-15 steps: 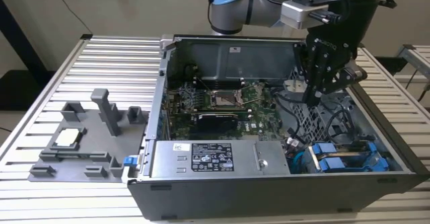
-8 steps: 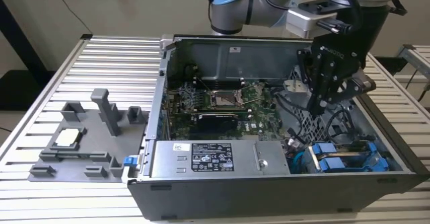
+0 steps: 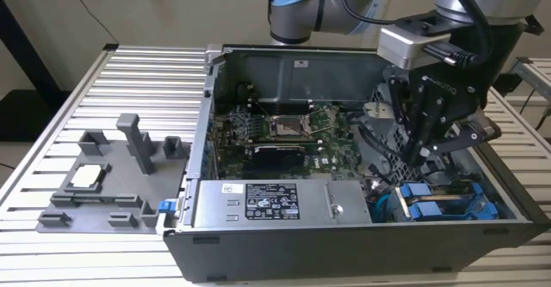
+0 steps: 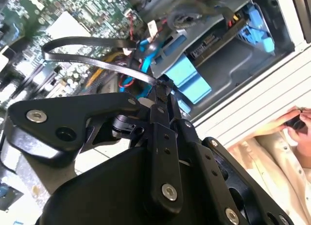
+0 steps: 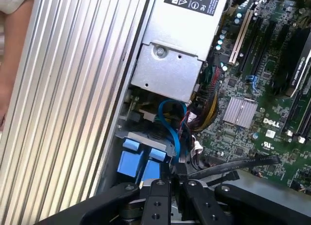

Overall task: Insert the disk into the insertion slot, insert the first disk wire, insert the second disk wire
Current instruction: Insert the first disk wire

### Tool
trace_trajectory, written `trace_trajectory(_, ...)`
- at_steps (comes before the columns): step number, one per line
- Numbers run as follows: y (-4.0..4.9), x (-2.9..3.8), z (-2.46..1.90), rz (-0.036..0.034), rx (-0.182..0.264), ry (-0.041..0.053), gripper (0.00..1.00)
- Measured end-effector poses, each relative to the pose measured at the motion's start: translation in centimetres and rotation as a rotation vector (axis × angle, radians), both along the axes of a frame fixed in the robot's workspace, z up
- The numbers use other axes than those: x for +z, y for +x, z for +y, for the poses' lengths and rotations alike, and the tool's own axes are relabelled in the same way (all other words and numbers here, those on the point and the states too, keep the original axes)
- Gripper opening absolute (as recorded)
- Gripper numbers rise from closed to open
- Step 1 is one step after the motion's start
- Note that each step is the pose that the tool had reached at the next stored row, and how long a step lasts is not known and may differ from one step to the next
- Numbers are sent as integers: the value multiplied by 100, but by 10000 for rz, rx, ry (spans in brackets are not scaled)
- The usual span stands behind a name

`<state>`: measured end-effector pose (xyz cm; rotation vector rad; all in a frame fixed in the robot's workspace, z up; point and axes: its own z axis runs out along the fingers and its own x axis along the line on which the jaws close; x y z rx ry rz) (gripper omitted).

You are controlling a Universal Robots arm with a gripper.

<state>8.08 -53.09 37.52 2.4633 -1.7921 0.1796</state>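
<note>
One arm (image 3: pixel 465 16) is tilted down at four o'clock in the case (image 3: pixel 344 248); two blue tabs (image 3: pixel 426 204) are counted, and the claw (image 4: pixel 163 89) is clamped on one black wire (image 5: pixel 252 162).

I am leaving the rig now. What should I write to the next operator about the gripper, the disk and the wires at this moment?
Gripper: shut on a flat black wire, low inside the case, close to the disk's end.
Disk: sits in the slot of the grey cage, blue tabs showing.
Done: disk insertion.
Left: the wires. The held one looks not yet plugged, but its end is hidden by the gripper, so check it.
</note>
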Motion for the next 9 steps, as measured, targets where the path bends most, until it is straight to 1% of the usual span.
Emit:
trace_trajectory(3, 8, 0, -98, 37, 0, 0, 16)
trace_trajectory(5, 28, 0, -148, 70, 0, 1, 16)
trace_trajectory(6, 55, -1, -155, 88, 0, 1, 16)
trace_trajectory(9, 179, -1, -164, 160, 0, 5, 16)
